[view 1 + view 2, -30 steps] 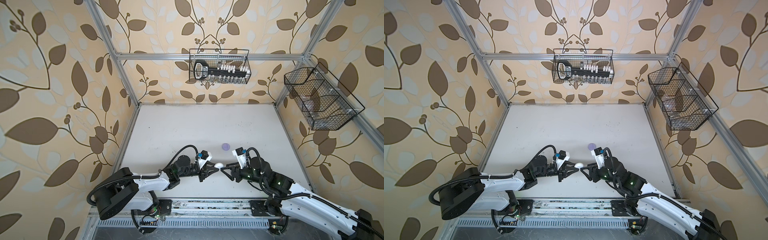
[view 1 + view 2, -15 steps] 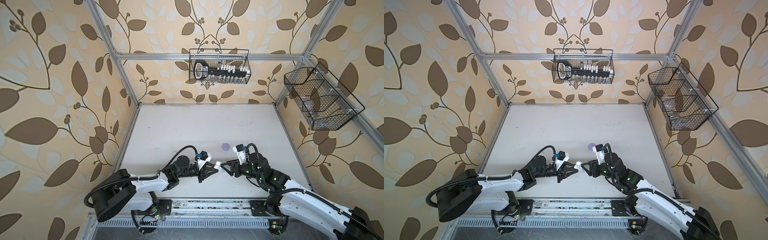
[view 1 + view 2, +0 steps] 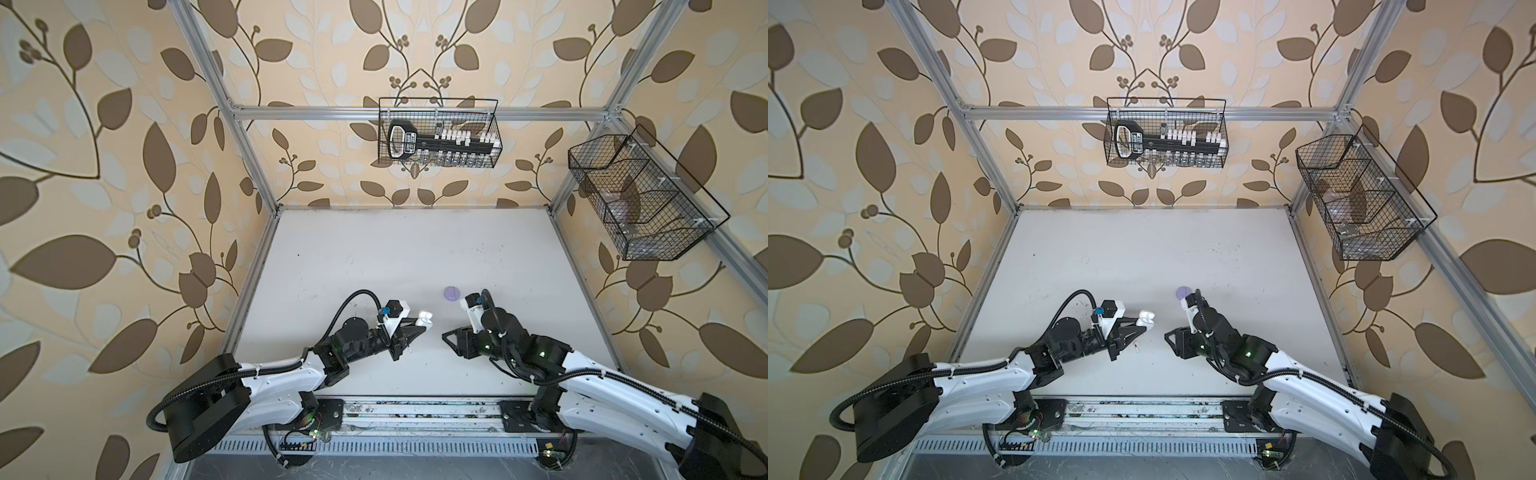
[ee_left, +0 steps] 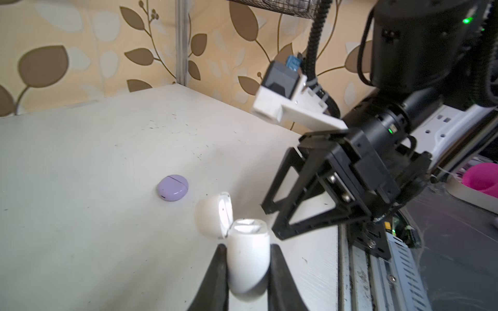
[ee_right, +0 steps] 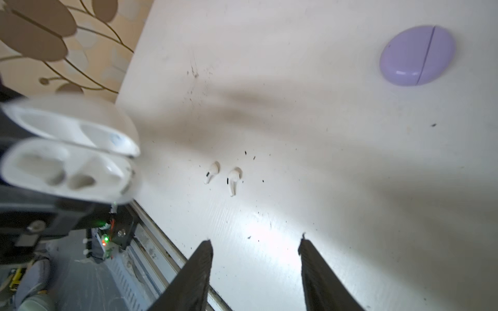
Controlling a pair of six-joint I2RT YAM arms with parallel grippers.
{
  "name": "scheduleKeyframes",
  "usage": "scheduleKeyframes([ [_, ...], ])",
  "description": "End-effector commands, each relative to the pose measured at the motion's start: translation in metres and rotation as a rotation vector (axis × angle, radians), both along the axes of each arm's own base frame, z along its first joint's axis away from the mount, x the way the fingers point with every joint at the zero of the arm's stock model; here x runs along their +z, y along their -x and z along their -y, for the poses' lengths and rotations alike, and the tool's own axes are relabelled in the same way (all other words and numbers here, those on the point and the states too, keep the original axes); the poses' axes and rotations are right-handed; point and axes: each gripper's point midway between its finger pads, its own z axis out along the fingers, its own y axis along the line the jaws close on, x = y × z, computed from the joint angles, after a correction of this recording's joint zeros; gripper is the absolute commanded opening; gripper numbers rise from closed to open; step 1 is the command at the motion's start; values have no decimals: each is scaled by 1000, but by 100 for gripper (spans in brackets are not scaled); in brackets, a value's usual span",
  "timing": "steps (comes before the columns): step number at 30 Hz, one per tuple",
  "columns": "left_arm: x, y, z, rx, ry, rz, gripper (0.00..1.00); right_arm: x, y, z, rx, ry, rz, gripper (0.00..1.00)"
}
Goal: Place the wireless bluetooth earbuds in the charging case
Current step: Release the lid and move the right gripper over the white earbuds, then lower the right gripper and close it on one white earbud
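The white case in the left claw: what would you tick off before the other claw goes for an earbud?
1. Grip on the white case: ok, the left gripper has it clamped between both fingers.
2. Its lid open: ok.
3. Its sockets free: ok, both look empty.
4. The white earbuds reachable: ok, both lie side by side on the table, uncovered.
5. The right gripper ready: ok, open and empty, above the table.
6. The lilac case open for later: not ok, it lies shut on the table.
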Motion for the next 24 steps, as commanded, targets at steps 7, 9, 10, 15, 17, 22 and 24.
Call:
scheduleKeyframes([
  [7,22,-26,-35,238,38,99,0,-3,-5,-51,7,162,1,49],
  [9,20,-32,-43,293,28,96,0,-11,-5,-63,14,213,-5,48],
  [10,21,-34,-46,313,32,99,0,-14,-6,-67,15,230,-5,48],
  [15,25,-42,-66,425,42,108,0,-29,-9,-86,27,308,-15,48],
  [17,25,-44,-71,452,38,110,0,-35,-9,-92,34,331,-23,47],
  [22,28,-49,-86,533,56,110,0,-51,-12,-99,42,377,-47,45],
  [24,28,-50,-90,556,61,109,0,-58,-14,-101,45,393,-56,44],
])
